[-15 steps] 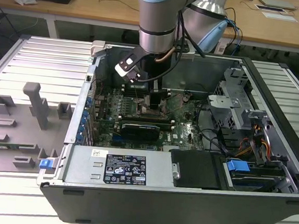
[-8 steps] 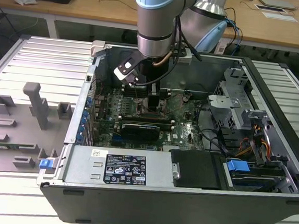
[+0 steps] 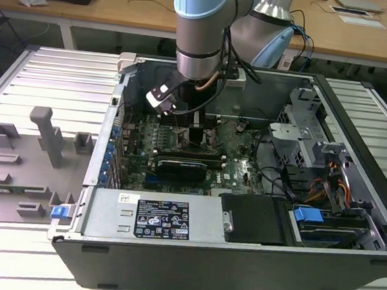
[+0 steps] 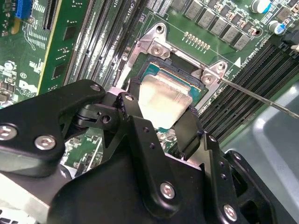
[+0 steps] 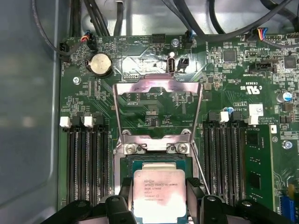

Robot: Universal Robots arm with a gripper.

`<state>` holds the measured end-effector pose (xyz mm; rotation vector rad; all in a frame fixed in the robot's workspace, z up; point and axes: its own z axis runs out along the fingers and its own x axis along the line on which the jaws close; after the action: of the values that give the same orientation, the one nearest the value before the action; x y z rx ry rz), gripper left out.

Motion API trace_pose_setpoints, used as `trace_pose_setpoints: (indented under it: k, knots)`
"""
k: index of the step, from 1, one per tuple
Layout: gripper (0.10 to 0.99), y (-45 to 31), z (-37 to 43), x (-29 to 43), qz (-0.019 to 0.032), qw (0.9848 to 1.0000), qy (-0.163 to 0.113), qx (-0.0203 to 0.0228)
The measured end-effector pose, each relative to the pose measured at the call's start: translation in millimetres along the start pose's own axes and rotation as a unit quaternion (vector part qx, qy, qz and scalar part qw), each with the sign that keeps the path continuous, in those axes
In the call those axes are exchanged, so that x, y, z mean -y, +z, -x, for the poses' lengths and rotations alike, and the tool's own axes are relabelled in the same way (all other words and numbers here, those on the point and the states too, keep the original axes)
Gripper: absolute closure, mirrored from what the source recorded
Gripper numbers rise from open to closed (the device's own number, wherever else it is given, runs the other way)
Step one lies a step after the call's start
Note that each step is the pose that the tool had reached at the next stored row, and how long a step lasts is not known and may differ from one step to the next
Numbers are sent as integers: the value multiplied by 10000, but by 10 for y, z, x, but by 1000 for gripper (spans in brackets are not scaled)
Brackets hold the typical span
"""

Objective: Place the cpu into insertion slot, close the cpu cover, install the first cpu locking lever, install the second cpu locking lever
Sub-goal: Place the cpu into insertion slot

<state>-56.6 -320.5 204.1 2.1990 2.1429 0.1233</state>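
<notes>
The cpu (image 5: 160,196), a small square chip with a pale silvery top, sits between my gripper's (image 5: 160,186) two black fingers (image 5: 125,187), which are shut on its opposite edges. It lies level in or just over the insertion slot (image 5: 154,161), whose black rim shows around it. In the second wrist view the cpu (image 4: 163,98) lies within the slot's rim (image 4: 161,70), held by the gripper (image 4: 159,114). The cpu cover (image 5: 156,84), a silvery frame plate, lies swung open flat beyond the slot's hinge screws. A thin wire lever (image 4: 254,96) sticks out beside the slot. The arm (image 3: 198,50) reaches down into the computer case.
Black memory slots (image 5: 86,158) flank the socket on both sides. A coin battery (image 5: 99,64) and cables (image 5: 187,18) lie beyond the cover. The case wall (image 3: 238,257), a drive cage (image 3: 315,149) and grey fixtures (image 3: 41,138) at the exterior view's left surround the board.
</notes>
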Motion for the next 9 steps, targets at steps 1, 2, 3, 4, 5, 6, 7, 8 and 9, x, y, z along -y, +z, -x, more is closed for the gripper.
trace_pose_setpoints:
  k: [1,2,3,4,5,6,7,8,9]
  knots:
    - [545,9,0,2,0,10000,1,0]
    - [545,17,-1,3,0,10000,1,0]
    - [545,26,0,4,0,10000,1,-2]
    - [545,32,-1,5,0,10000,-2,-4]
    - [545,36,-1,5,-1,10000,-26,-7]
    - [545,40,-1,5,-1,10000,-45,-9]
    - [545,44,-2,5,0,10000,-53,-10]
    - [545,49,-2,6,0,10000,-56,-11]
    - [545,55,-1,7,-1,10000,-57,-10]
